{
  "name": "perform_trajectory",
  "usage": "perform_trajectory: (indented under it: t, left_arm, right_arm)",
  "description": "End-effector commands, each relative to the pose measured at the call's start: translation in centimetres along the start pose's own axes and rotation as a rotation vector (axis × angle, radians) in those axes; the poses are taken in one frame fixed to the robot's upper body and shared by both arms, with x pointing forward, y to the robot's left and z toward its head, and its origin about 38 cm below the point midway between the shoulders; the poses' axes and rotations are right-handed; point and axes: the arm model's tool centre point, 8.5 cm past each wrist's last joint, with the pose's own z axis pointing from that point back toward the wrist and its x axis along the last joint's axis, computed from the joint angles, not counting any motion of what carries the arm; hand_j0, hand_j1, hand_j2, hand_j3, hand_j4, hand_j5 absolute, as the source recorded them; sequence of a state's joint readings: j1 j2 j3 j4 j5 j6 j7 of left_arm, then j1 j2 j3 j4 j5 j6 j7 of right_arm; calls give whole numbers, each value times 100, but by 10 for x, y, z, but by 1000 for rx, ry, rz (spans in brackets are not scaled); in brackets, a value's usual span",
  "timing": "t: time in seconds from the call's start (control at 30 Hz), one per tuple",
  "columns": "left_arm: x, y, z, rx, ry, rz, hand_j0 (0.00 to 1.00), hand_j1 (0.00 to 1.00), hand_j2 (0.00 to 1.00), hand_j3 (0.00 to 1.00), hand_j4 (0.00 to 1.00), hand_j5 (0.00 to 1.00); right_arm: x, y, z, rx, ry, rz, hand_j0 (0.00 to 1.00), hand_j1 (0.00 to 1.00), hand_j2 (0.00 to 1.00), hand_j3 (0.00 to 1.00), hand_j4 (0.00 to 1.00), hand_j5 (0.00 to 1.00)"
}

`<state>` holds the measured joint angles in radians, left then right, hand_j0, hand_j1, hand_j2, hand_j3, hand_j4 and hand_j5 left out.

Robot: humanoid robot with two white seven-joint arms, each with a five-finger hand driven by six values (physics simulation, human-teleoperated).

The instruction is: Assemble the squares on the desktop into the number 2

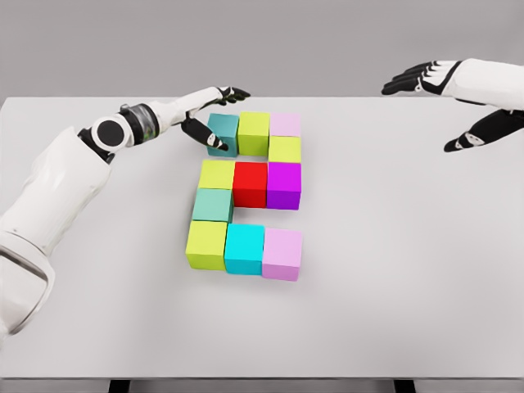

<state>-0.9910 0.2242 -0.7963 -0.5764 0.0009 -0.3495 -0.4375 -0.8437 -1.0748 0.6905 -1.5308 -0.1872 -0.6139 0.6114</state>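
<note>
While the left hand [211, 115] rests open-fingered against the teal cube [223, 133], the right hand [446, 98] hovers open, holding nothing.

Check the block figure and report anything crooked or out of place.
The blocks already read as a 2. The one oddity is the teal block at the top left: it sits slightly turned and out of line with the yellow-green block beside it. The left hand is at that block, thumb against its side.
</note>
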Motion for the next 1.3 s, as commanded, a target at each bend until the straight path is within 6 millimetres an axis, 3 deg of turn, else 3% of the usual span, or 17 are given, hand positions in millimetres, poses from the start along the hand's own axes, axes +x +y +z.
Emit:
perform_trajectory:
  t: [0.0, 0.23, 0.4, 0.6, 0.67, 0.8, 1.27]
  left_arm:
    - [0, -1, -2, -3, 19, -1, 94, 94, 94, 94, 94, 94]
    - [-1, 2, -5, 37, 39, -13, 92, 92, 92, 92, 92, 92]
    - [1, 0, -8, 32, 38, -18, 92, 92, 92, 92, 92, 92]
    - [2, -1, -8, 30, 36, -22, 92, 92, 92, 92, 92, 92]
    - [2, -1, -8, 30, 36, -22, 92, 92, 92, 92, 92, 92]
    - [2, -1, -9, 29, 37, -21, 92, 92, 92, 92, 92, 92]
    - [2, 0, -8, 30, 39, -23, 92, 92, 92, 92, 92, 92]
  right_arm:
    - [5, -2, -2, -5, -16, 3, 100, 100, 100, 100, 100, 100]
    - [20, -4, -1, 16, -41, 36, 100, 100, 100, 100, 100, 100]
    - [42, -6, -8, 32, -101, 74, 100, 100, 100, 100, 100, 100]
    - [45, -7, -9, 34, -109, 81, 100, 100, 100, 100, 100, 100]
    - [45, -9, 2, 50, -81, 95, 100, 100, 100, 100, 100, 100]
    - [48, -9, 6, 62, -77, 101, 100, 100, 100, 100, 100, 100]
    - [51, 3, 2, 81, -95, 81, 100, 100, 100, 100, 100, 100]
